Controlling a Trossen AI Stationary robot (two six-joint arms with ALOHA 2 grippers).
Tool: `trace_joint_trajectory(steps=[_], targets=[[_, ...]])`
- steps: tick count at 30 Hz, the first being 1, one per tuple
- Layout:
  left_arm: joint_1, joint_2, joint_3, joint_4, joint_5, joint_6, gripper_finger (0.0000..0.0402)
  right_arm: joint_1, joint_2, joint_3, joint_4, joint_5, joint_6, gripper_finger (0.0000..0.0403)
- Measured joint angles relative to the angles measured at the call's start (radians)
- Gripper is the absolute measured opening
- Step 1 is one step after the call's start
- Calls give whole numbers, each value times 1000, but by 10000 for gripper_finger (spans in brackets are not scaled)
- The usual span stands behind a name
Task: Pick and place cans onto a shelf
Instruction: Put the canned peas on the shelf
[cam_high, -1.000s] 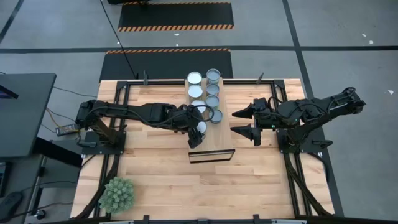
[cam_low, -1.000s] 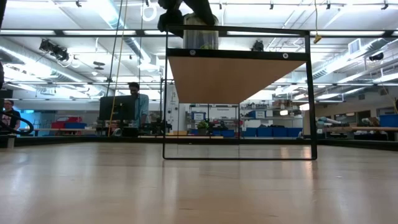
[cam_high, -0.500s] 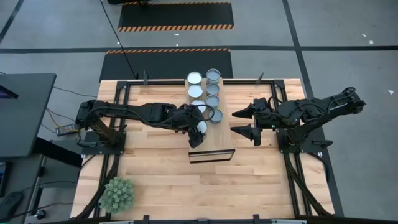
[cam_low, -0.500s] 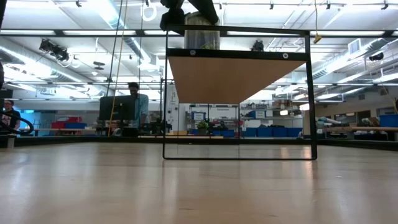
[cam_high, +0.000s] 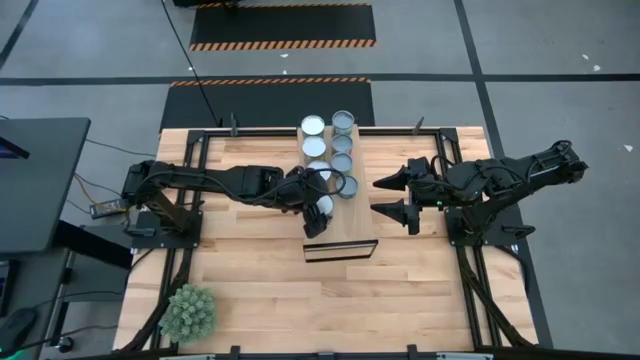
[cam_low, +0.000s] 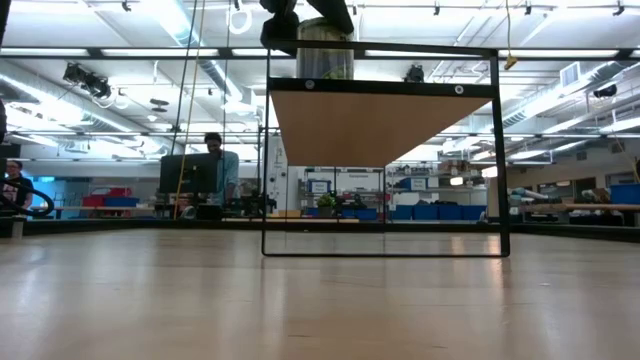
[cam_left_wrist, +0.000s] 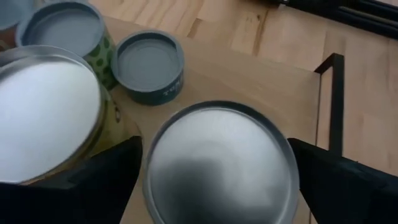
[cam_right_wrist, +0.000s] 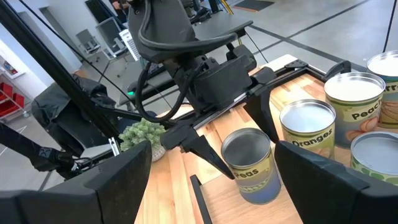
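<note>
The shelf (cam_high: 350, 225) is a raised light-wood plank on a black frame in the middle of the table; its underside (cam_low: 380, 120) shows in the low view. Several cans (cam_high: 342, 143) stand on it in two rows. At the near end of the rows one can (cam_left_wrist: 221, 162) stands upright on the plank. My left gripper (cam_high: 320, 206) is open, slanting down from the table's left, with one finger on each side of this can (cam_right_wrist: 249, 165). My right gripper (cam_high: 376, 196) hangs open just right of the shelf, with nothing between its fingers.
Near the shelf's far end, cans labelled oranges (cam_right_wrist: 308, 134) and peaches (cam_right_wrist: 351, 102) stand close together. Bare plank lies near the shelf's near end (cam_high: 340, 245). A small green plant (cam_high: 188, 312) sits at the table's near left corner. People are in the room beyond.
</note>
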Motion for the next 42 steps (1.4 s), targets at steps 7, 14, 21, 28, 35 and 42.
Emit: trace_joint_trajectory(steps=[7, 14, 21, 28, 35, 42], targets=[[-6, 0, 0, 17, -15, 23, 400, 0, 0, 0, 0, 0, 0, 347], [-18, 0, 0, 63, -27, 79, 400, 0, 0, 0, 0, 0, 0, 347], [-18, 0, 0, 100, -31, 119, 400, 0, 0, 0, 0, 0, 0, 347], [-33, -19, 0, 194, -31, 204, 400, 0, 0, 0, 0, 0, 0, 347], [-97, -21, 0, 274, -28, 266, 400, 0, 0, 0, 20, 0, 0, 347], [-162, -21, 0, 264, 2, 229, 400, 0, 0, 0, 24, 0, 0, 347]])
